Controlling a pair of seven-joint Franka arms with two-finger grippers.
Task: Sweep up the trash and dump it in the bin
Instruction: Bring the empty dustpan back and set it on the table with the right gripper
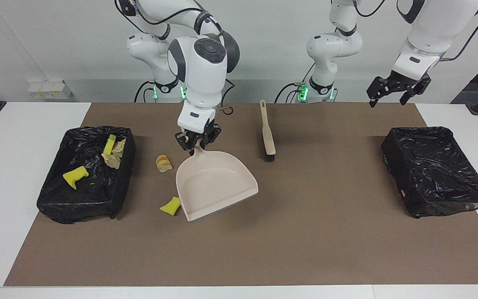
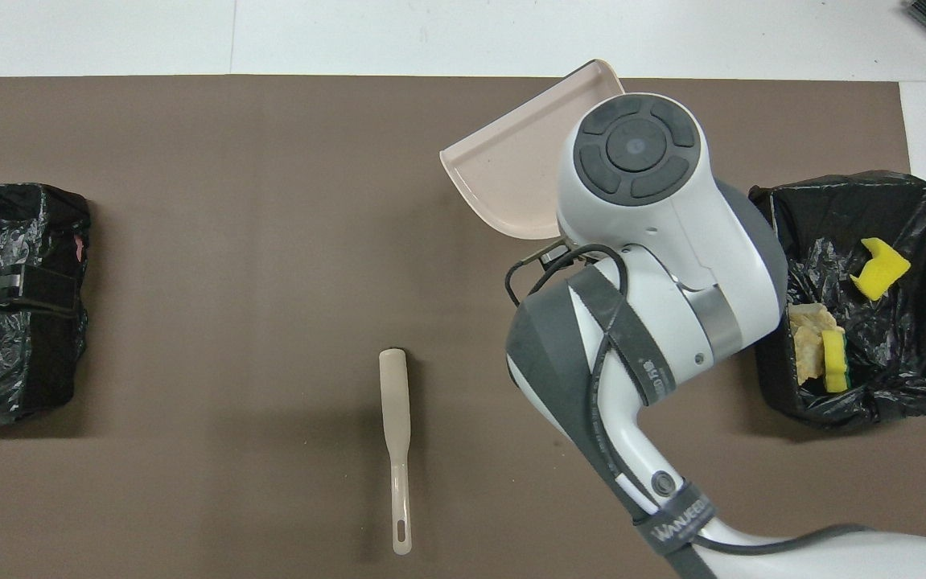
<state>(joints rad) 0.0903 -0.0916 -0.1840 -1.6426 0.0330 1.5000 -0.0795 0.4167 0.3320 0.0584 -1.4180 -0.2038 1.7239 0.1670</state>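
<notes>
My right gripper [image 1: 197, 146] is shut on the handle of the beige dustpan [image 1: 216, 185], which is held well above the mat; in the overhead view the arm covers the handle and part of the pan [image 2: 511, 173]. Beside the pan lie loose trash pieces: a croissant [image 1: 163, 163] and a yellow foam chunk [image 1: 171, 206]. The black-lined bin [image 1: 118, 195] at the right arm's end holds a yellow chunk [image 1: 74, 176] and several other scraps [image 2: 821, 354]. The brush [image 1: 268, 133] lies alone on the mat. My left gripper [image 1: 396, 93] waits open in the air.
A second black-lined bin [image 1: 436, 170] stands at the left arm's end of the table. The brown mat [image 1: 305, 249] covers most of the white table. In the overhead view the right arm hides the loose trash.
</notes>
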